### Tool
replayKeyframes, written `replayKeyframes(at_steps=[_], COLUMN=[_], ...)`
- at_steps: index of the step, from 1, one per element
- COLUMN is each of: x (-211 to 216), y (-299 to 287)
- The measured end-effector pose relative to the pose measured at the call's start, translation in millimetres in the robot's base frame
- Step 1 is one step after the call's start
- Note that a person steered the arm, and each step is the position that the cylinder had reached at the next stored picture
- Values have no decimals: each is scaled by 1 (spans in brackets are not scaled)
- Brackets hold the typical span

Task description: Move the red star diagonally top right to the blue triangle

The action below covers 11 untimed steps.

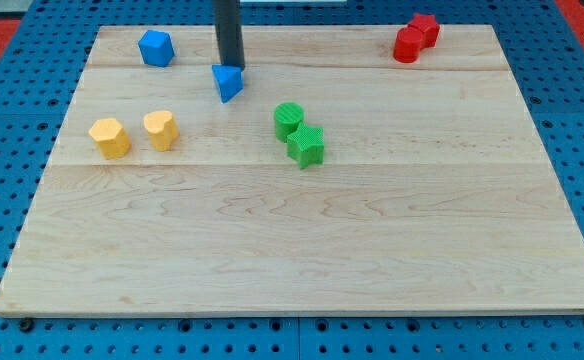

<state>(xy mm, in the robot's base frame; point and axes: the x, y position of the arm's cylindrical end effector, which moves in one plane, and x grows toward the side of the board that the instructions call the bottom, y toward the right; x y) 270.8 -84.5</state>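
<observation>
Two red blocks far from the blue triangle

Two red blocks sit touching at the view's top right, near the far edge of the bench (302,250). The red star (425,28) seems to be the upper right one of the pair, with the other red block (408,45), rounder in outline, pressed against its lower left side; their shapes are hard to make out at this size. The blue triangle (228,82) lies well apart from them, toward the view's top left of centre.

My tip (232,66) stands just above the blue triangle in the view, touching or nearly touching its upper edge, with the dark rod rising straight out of the top of the view. This arm carries no claw, so no state of one can be told.

Left of the triangle, near the top edge, is a blue block (156,47) with a many-sided outline. Lower on the left are two yellow blocks side by side, close but not touching: a yellow hexagon-like block (110,137) and a yellow heart-like block (160,129). Right of the triangle and slightly lower, a green round block (289,120) touches a green star-like block (306,146) below it.
</observation>
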Motion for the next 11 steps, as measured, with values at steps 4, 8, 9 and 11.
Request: replayKeyframes(at_steps=[4,8,9,11], x=[-26,-56,-56,-73], y=[345,117,123,105])
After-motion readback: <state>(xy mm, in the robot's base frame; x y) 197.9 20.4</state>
